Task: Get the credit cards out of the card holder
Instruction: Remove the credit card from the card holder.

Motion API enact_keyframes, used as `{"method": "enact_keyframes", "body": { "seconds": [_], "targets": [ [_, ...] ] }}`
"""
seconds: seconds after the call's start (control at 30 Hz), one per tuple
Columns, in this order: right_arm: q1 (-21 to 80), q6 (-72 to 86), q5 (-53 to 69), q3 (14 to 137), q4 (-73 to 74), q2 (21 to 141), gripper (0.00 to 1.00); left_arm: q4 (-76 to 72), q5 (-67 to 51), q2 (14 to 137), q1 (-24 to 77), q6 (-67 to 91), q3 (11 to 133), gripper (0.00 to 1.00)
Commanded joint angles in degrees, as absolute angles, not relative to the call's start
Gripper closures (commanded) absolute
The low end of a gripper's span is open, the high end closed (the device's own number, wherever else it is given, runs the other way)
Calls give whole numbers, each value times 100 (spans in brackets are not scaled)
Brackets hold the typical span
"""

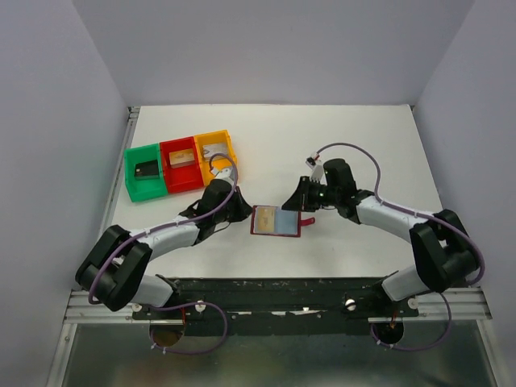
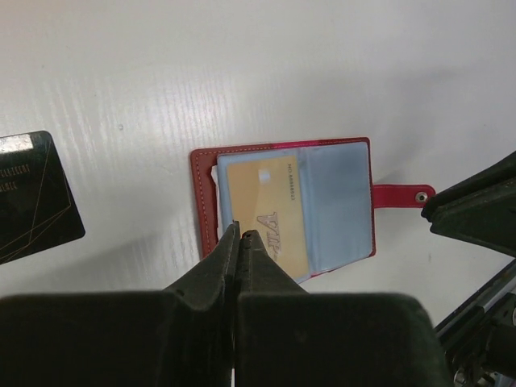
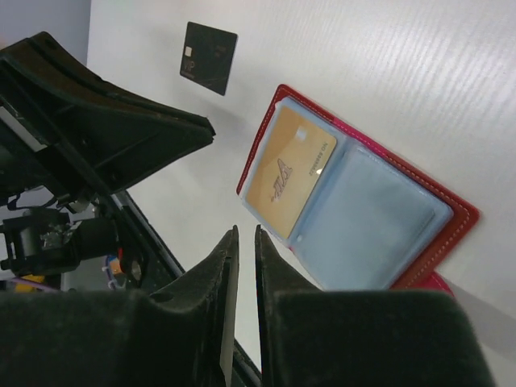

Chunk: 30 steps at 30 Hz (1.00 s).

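Card holder point(image 2: 205, 193): laid open and flat on the counter point(image 1: 363, 137) between the two arms, with the blue pockets turned up so that the cards can be reached from above.
Snap tab point(image 2: 399, 195): stretched out flat on the side facing the right arm.
Gold card point(image 2: 262, 210): seated in the half nearer the left arm. No card is made out in the other half.
Black card point(image 2: 32, 193): lying loose on the counter beside the holder on the left arm's side. It is out of the holder but not in a tray.
Left pincer point(image 2: 240, 235): closed tight, with its tips hovering above the counter near the holder's left edge. The card's edge is not pinched.
Right pincer point(image 3: 246, 242): only a narrow gap is left between the fingers, and nothing is held. It hovers over the back edge of the holder's empty half, judged to be placed there to steady the holder.
Trays: a green tray point(image 1: 131, 173), red tray point(image 1: 184, 187) and yellow tray point(image 1: 227, 141) are set in a row at the far left. A dark card is seen in the green one and a pale one in the red. The yellow one has a pale card in it too.
Step judged: the gold card is to be drawn out of its pocket.
Risk: the light holder may be dragged along if it is not pinned.
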<state>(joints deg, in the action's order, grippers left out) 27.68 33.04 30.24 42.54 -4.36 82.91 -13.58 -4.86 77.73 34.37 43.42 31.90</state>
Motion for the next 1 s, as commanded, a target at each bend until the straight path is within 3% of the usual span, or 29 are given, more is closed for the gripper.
{"method": "enact_keyframes", "body": {
  "seconds": [0.0,0.27,0.5,0.97],
  "targets": [
    [2804,3683,3744,4271,-1283,8762,78,-1476,-351,8024,3463,4456,3120,100],
    [2927,3639,3736,4517,-1082,9518,74,-1582,-439,8367,3551,4474,3155,100],
    [2936,3647,3621,4570,-975,9817,58,-1529,-466,8464,3559,4438,3164,100],
    [3015,3920,3735,4746,-1072,10177,57,-1582,-510,8552,3647,4500,3120,100]
  ]
}}
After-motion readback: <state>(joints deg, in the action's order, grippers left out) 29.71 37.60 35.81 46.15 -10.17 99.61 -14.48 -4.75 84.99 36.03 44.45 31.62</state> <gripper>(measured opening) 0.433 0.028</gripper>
